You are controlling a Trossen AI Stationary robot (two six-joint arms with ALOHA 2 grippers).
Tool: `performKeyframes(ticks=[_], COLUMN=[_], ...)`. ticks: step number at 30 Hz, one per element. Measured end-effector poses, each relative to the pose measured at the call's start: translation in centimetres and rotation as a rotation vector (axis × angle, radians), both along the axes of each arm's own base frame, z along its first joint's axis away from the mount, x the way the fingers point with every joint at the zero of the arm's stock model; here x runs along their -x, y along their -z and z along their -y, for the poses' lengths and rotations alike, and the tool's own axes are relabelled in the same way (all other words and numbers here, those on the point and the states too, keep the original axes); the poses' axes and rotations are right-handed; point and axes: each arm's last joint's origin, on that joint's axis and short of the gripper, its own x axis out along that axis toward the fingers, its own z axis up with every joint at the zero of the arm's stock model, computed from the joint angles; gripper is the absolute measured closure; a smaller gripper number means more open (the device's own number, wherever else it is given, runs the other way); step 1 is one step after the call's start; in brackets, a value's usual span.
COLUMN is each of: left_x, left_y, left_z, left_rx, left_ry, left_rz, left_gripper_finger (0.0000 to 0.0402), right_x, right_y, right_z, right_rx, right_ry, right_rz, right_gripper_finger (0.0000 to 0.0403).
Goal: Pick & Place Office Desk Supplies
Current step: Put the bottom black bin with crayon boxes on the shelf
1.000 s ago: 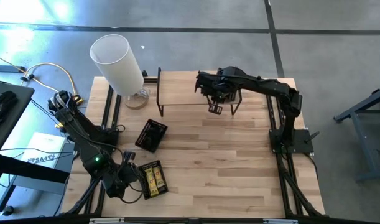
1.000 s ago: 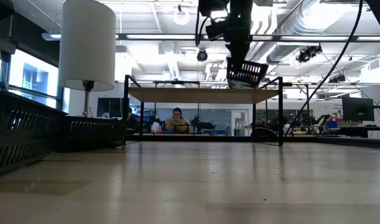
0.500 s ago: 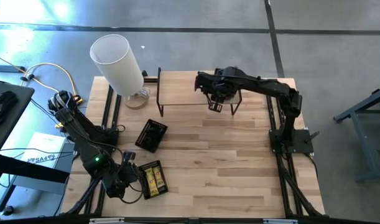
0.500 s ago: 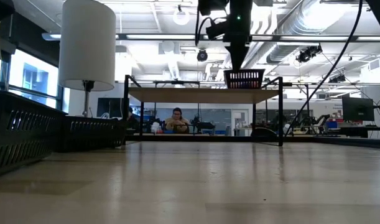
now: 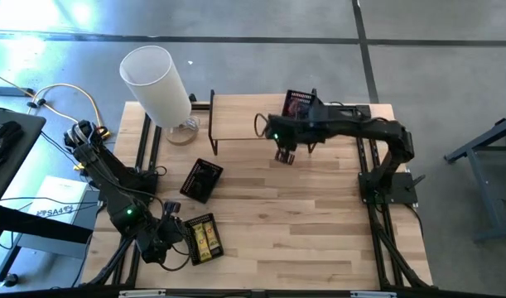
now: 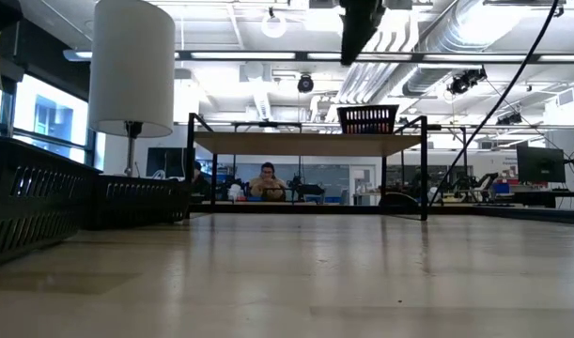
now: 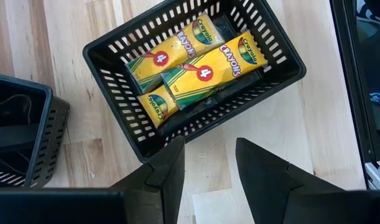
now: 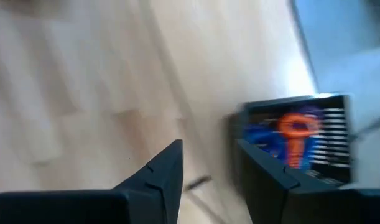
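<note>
A small black basket [image 5: 300, 102] holding red, blue and purple bands [image 8: 293, 132] stands level on the raised wooden shelf [image 6: 305, 143] at the table's far side. My right gripper [image 5: 286, 157] hangs open nearer the middle of the table, above and in front of the shelf, with nothing between its fingers. At the near left, my left gripper [image 5: 174, 233] waits open beside a black basket [image 7: 106, 57] that holds yellow crayon packets [image 7: 202, 59]. Nothing is between its fingers either.
A second black basket [image 5: 201, 180] sits left of the table's middle. A lamp with a big white cylinder shade [image 5: 156, 83] stands at the far left corner. Black shelf legs [image 6: 425, 169] come down onto the table. A person sits in the room far behind.
My right gripper has opened and let go of the small basket. The basket hung tilted from the fingers and now stands level on the shelf. The gripper has then risen and drawn back toward the table's near edge.
</note>
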Motion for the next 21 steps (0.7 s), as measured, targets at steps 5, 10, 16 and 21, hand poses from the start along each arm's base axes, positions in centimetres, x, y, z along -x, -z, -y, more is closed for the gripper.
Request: performKeyframes(ticks=[5, 10, 16, 21], left_x=[-0.1, -1.2, -1.6, -2.0], left_y=[-0.2, -1.3, -1.6, -0.5], left_z=[0.3, 1.7, 2.9, 3.4], left_rx=[0.045, 0.27, 0.414, 0.342], left_ry=[0.008, -0.085, -0.05, 0.017], left_rz=[0.006, 0.108, 0.094, 0.092], left_gripper_finger=[0.0264, 0.0264, 0.0264, 0.0264], right_x=[0.0, -0.8, -0.8, 0.4], right_y=[-0.5, -0.5, -0.8, -0.6], right_z=[-4.7, -9.8, -16.7, -22.0], right_rx=[-0.154, -0.334, -0.374, -0.355], right_ry=[-0.066, -0.231, -0.427, -0.561], right_rz=[0.081, 0.159, 0.29, 0.362], right_gripper_finger=[0.0269, 0.0269, 0.0269, 0.0269])
